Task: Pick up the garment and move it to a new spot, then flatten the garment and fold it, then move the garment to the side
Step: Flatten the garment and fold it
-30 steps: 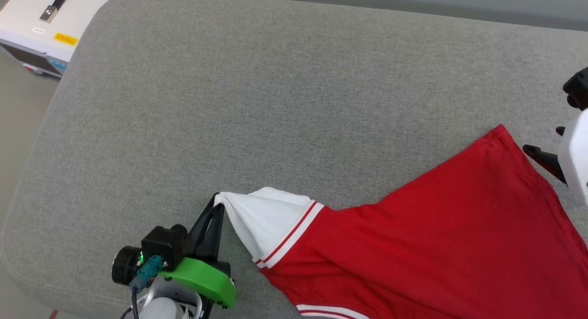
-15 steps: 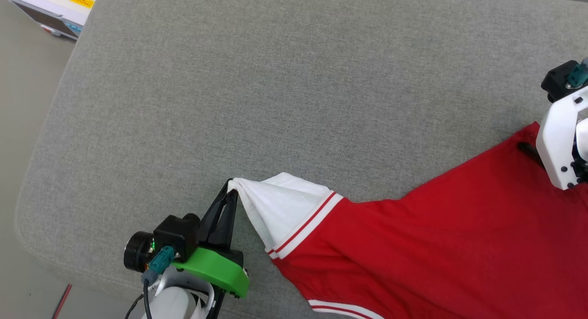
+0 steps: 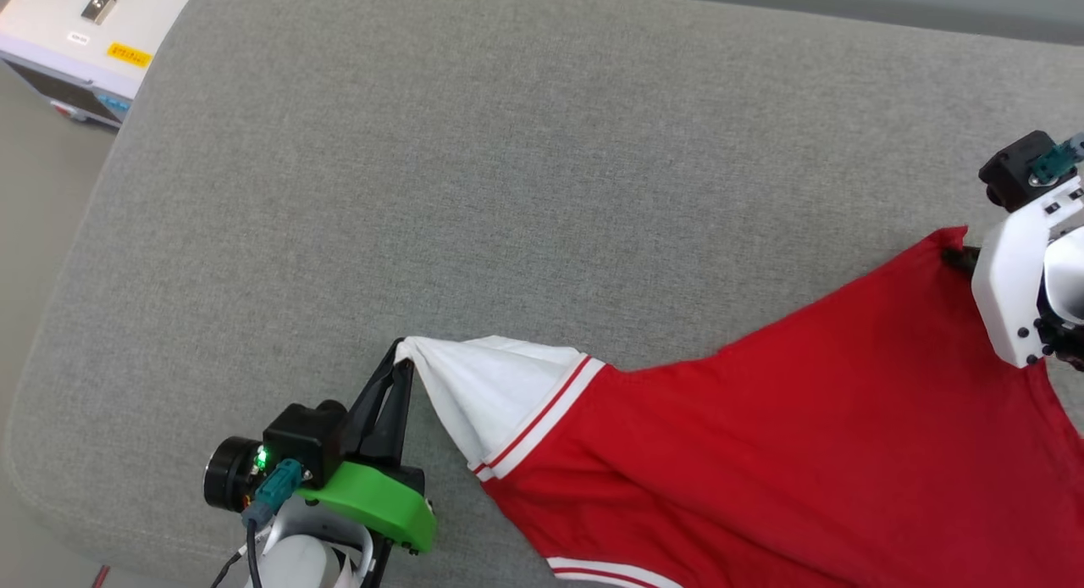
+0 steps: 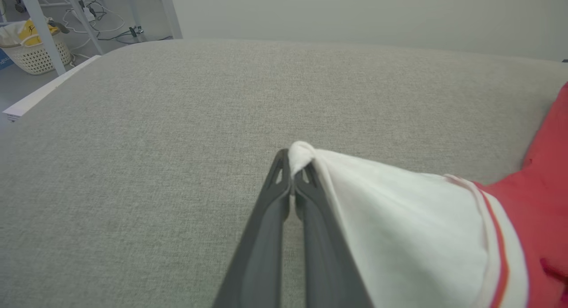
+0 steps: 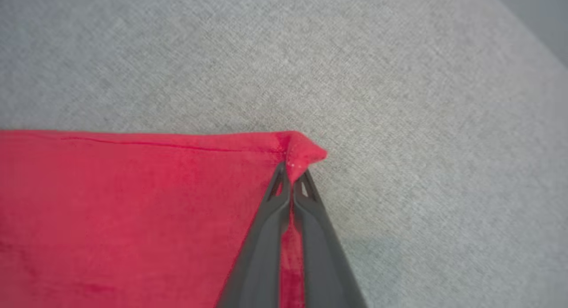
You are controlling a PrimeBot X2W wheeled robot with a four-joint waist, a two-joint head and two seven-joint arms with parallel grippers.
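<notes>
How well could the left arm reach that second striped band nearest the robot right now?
Probably not yet: its fingers are pinched shut on the white sleeve tip of the garment. The band lies close, with bare cushion between, so letting go should free it.

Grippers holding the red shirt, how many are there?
2. The left gripper pinches the garment by its white sleeve tip; the right gripper pinches a red corner.

The garment (image 3: 762,452) runs off the head view's bottom and right edges; a yellow label (image 3: 129,56) is too small to read.
</notes>
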